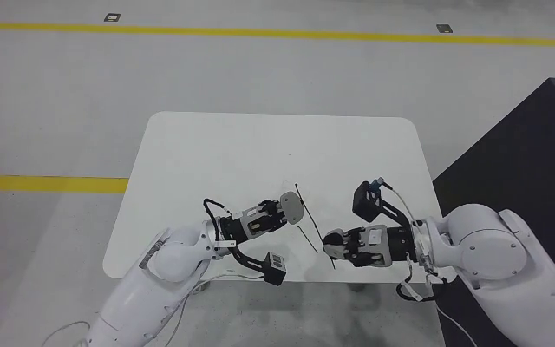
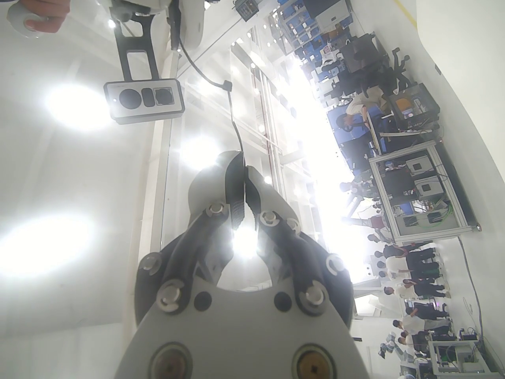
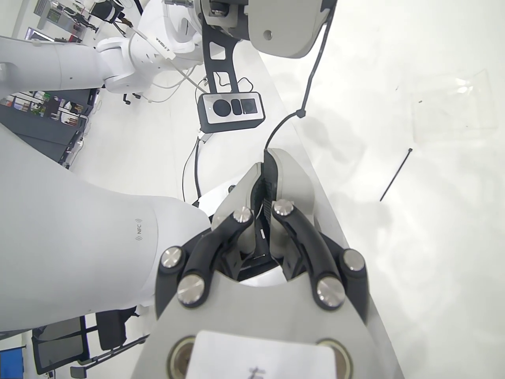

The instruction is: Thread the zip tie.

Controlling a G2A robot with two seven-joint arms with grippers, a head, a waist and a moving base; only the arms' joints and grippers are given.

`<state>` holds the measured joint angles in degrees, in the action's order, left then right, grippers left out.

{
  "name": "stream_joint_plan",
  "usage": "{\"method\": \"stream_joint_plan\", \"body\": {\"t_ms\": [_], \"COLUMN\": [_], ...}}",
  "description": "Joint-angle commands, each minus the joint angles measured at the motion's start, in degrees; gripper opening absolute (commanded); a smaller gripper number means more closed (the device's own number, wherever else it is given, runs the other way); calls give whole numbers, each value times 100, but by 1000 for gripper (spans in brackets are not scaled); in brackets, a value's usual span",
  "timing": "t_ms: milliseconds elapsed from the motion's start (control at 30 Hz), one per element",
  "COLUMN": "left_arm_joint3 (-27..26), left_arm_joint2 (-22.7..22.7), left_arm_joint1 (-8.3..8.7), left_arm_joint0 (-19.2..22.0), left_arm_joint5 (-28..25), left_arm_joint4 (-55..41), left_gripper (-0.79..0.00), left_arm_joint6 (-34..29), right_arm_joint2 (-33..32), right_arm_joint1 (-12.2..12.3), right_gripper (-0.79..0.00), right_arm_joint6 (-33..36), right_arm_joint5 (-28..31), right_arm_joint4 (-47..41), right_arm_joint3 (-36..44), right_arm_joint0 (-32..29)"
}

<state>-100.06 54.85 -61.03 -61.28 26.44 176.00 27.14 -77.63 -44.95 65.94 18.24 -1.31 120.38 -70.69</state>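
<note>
Clamped narrow, the right gripper [image 3: 265, 161] pinches one end of a thin black zip tie [image 3: 300, 114], a flat, flexible strip with a small square head partway along. The strip runs on to the left gripper [image 2: 242, 169], whose ribbed black pads inside curved grey shells are likewise closed on it. Both hang above the near edge of the smooth white table [image 1: 260, 147], around its middle. On the table lie a straight spare zip tie [image 3: 395, 175] and a clear plastic sheet [image 3: 453, 112].

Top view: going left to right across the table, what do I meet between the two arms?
left gripper → black zip tie, pinched by both grippers → right gripper → right arm's wrist camera
</note>
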Motion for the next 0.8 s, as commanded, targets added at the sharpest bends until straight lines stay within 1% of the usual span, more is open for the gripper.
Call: {"method": "stream_joint_plan", "body": {"t_ms": [0,267,567,767], "left_arm_joint3": [0,-42,-35,-10], "left_arm_joint2": [0,-1,-12,-22], "left_arm_joint1": [0,-3,17,43], "left_arm_joint0": [0,-34,-38,11], "left_arm_joint5": [0,-34,-193,-326], "left_arm_joint4": [0,0,0,0], "left_gripper": [-785,-785,-785,-785], "left_arm_joint6": [0,-15,348,276], "right_arm_joint2": [-16,-94,-127,-128], "right_arm_joint1": [1,14,30,41], "right_gripper": [-785,-785,-785,-785], "right_arm_joint6": [-18,-102,-176,-248], "right_arm_joint5": [19,5,8,77], "right_arm_joint4": [-57,122,526,825], "right_arm_joint3": [-26,4,99,271], "right_arm_joint0": [4,-24,-77,-171]}}
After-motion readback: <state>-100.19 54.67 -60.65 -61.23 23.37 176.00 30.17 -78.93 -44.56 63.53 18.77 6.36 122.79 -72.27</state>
